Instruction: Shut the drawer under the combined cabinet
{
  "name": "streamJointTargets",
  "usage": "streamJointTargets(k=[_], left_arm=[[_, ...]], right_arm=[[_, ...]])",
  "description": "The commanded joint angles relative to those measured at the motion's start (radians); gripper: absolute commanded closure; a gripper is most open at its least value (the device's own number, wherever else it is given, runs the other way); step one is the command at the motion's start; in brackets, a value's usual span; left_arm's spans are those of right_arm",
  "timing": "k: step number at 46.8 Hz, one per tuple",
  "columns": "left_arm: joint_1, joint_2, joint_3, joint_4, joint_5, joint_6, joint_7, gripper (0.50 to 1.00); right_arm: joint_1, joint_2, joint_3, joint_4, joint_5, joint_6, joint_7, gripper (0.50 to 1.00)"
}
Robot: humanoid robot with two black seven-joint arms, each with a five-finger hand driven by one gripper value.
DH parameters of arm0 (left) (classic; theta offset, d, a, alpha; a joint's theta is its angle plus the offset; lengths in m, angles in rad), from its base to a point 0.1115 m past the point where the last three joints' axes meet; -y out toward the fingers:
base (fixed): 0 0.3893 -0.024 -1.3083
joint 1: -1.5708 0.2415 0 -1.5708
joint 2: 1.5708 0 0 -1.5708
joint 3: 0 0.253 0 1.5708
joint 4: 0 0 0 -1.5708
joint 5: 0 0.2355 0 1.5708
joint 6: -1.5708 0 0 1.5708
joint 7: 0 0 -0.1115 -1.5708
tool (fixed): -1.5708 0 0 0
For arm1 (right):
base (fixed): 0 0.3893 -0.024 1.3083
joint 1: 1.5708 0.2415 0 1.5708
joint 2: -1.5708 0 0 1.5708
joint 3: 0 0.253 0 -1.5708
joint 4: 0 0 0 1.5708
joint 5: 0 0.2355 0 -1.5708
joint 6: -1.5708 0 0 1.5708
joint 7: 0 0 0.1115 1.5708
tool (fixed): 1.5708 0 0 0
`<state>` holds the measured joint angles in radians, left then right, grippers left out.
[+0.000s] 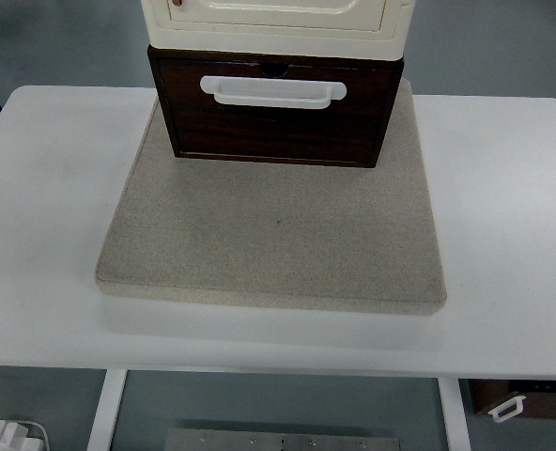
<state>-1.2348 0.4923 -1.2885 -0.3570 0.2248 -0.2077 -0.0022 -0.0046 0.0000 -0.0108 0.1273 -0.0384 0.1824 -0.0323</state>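
A dark brown wooden drawer (276, 122) with a white handle (272, 90) sits under a cream-coloured cabinet (276, 21) at the top centre. The drawer front sits flush in its frame. Both rest on a beige stone-like slab (273, 235) on a white table (53, 216). Neither robot hand shows in the picture.
The slab's front half lies bare in front of the drawer. Below the table's near edge, a brown box with a white handle (522, 402) sits on the floor at the bottom right, and white cables with a plug (4, 434) lie at the bottom left.
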Motion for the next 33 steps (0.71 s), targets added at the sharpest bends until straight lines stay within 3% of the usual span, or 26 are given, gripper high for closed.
streamJointTargets(k=[1, 10, 33], left_arm=[[0.044, -0.003, 0.0, 0.012, -0.041, 0.002, 0.01, 0.5], [0.109, -0.044, 0.0, 0.078, -0.133, 0.011, 0.041, 0.5], [0.173, -0.218, 0.0, 0.078, -0.236, -0.036, 0.024, 0.5]], right_arm=[[0.0, 0.0, 0.0, 0.0, 0.0, 0.0, 0.0, 0.548], [0.0, 0.0, 0.0, 0.0, 0.0, 0.0, 0.0, 0.548], [0.0, 0.0, 0.002, 0.0, 0.0, 0.0, 0.0, 0.548]])
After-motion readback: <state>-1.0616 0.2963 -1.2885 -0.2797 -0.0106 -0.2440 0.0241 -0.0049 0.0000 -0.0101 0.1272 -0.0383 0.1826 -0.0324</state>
